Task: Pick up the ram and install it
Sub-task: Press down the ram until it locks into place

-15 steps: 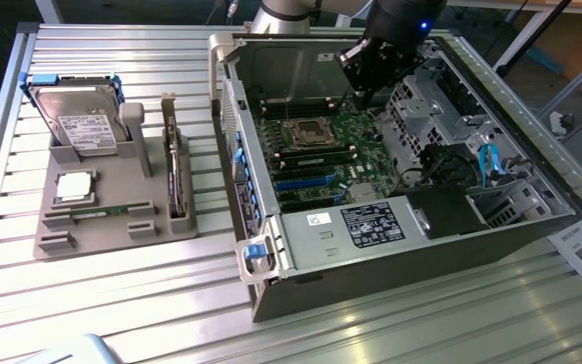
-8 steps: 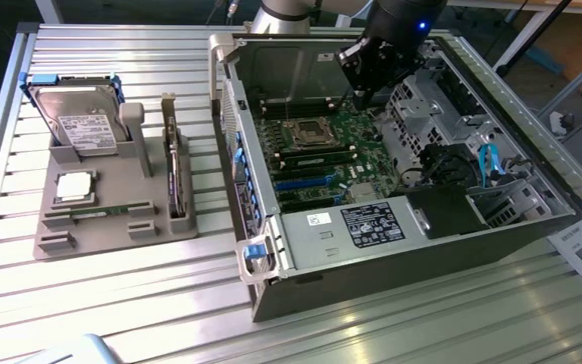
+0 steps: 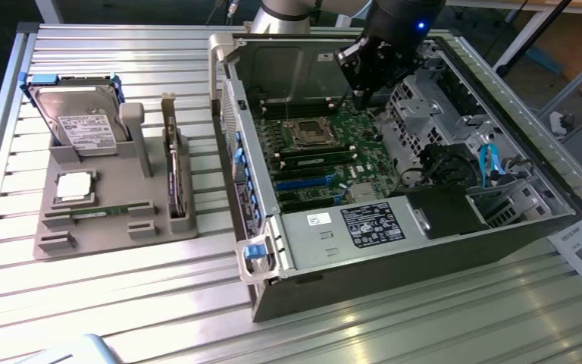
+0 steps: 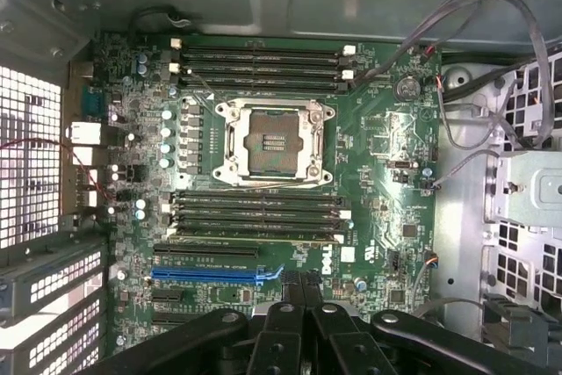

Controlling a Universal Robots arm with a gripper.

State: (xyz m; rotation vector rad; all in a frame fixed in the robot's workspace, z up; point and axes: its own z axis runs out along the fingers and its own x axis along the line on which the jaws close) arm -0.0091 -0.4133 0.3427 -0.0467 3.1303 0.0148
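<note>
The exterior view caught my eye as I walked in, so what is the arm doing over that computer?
The gripper, shut and holding nothing visible, hangs inside the open computer case above the motherboard, near the empty processor socket. The ram lies in the grey holder on the exterior view's left, beside the hard drive, so it is not yet picked up.

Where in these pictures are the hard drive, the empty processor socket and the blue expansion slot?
hard drive (image 3: pixel 87 127): exterior view, on its white label.
processor socket (image 4: pixel 273 140): wrist view, on the open centre of the socket.
blue expansion slot (image 4: pixel 206 275): wrist view, on the slot's middle.
</note>
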